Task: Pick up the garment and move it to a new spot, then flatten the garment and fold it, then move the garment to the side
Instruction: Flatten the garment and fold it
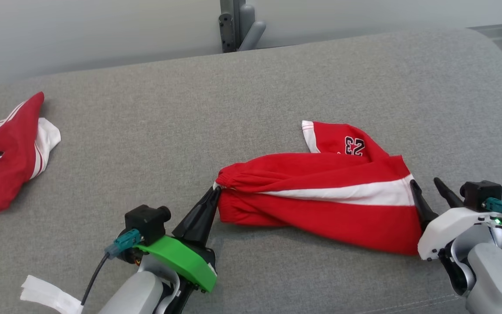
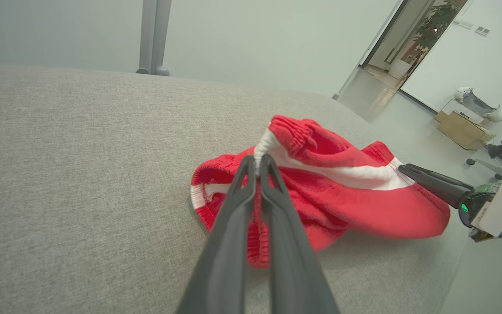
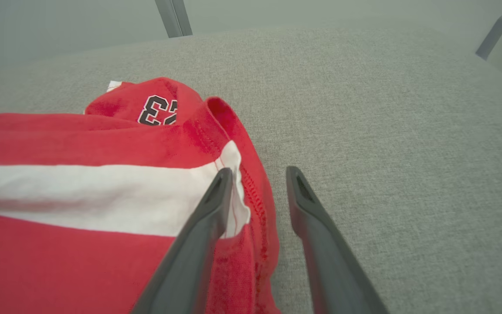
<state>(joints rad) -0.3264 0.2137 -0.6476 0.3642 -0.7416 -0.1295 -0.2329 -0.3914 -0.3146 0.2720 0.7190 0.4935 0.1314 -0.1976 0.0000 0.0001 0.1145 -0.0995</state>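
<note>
Near end: left claw [image 1: 214, 190] is pinched tight on the garment [image 1: 320, 196] at the waistband corner, and that grip is our anchor. Right claw [image 1: 425, 181] is part open and holds nothing. One finger is on the white stripe at the hem, the other over bare grey cushion [image 1: 277, 87]. Looks like flattening: we close on the hem seam, then pull apart low and even. Garment lies bunched between both claws, "23" leg folded behind. Second red garment [image 1: 7, 148] sits well apart, far left.

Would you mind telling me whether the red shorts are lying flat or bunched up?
Bunched up: the red shorts are creased and doubled over, not spread flat.
</note>
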